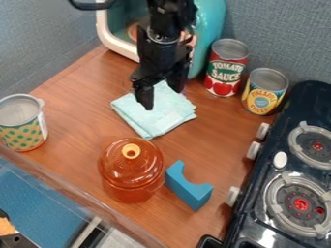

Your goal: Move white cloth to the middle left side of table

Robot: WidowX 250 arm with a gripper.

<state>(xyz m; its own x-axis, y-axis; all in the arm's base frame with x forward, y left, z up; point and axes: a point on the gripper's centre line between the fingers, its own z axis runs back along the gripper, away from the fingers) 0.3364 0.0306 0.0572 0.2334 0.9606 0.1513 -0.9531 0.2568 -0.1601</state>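
While the lidded amber pot hides its contents, the jaws stand apart at the cloth, any hold unclear.

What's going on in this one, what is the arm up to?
The black robot gripper hangs over a folded pale cloth with its fingers spread; whether they touch the cloth is hard to tell. The cloth lies flat on the table, behind the lidded amber pot and in front of the turquoise toy oven. The job is to move it to the middle left side, and it isn't there yet: it lies nearer the middle, to the right of the dotted can.
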